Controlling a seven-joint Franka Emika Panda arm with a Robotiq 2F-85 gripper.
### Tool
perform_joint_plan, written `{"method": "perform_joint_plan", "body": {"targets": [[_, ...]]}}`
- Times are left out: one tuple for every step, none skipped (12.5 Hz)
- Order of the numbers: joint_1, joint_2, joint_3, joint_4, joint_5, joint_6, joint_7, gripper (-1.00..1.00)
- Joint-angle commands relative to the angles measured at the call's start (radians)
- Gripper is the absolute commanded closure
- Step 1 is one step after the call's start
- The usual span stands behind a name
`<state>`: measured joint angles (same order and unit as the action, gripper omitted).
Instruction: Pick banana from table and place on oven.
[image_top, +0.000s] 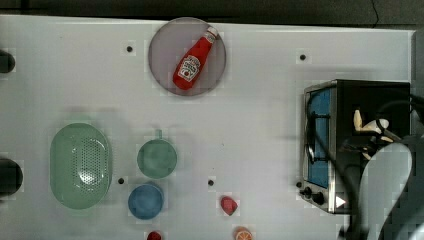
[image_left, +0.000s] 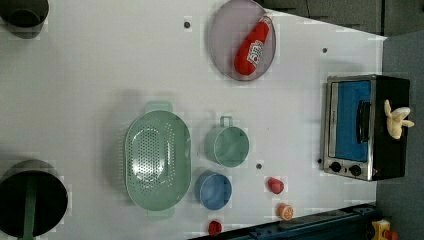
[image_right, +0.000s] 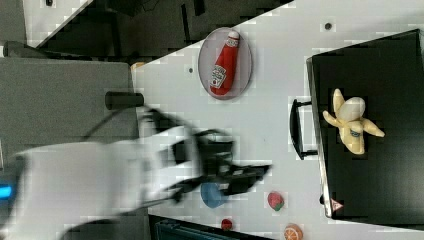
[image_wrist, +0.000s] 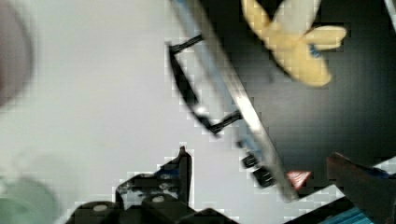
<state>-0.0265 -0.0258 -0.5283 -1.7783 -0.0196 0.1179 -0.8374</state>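
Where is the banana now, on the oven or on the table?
On the oven. The banana lies on the oven's black top, with its peel spread open, and the open gripper is off to the side, not touching it.

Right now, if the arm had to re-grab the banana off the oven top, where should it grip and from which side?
Probably from straight above. The banana lies flat on the oven top, peel flaps splayed outward. Close across the thick middle body, jaws set crosswise to its length, clear of the flaps. The gripper is open and away from it.
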Motion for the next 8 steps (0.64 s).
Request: {"method": "perform_joint_plan", "body": {"targets": [[0.058,-0.1,0.159,0.047,-0.026,-0.061,0.426,-1.0],[0.058,-0.121,0.216,0.042,-0.027,-0.062,0.515,-1.0],[0.058,-0.139,0.268,0.036,-0.031,-0.064,0.593,-1.0],[0.058,-0.157,0.313,0.024,-0.032,-0.077,0.666,-1.0],[0.058,-0.176,0.344,0.009,-0.032,-0.104,0.759,-1.0],[0.058,-0.194,0.365,-0.011,-0.031,-0.129,0.866,-1.0],[0.058,-0.21,0.383,-0.029,-0.03,-0.134,0.942,-1.0],[0.058,-0.225,0.396,-0.04,-0.031,-0.136,0.968,-1.0]]}}
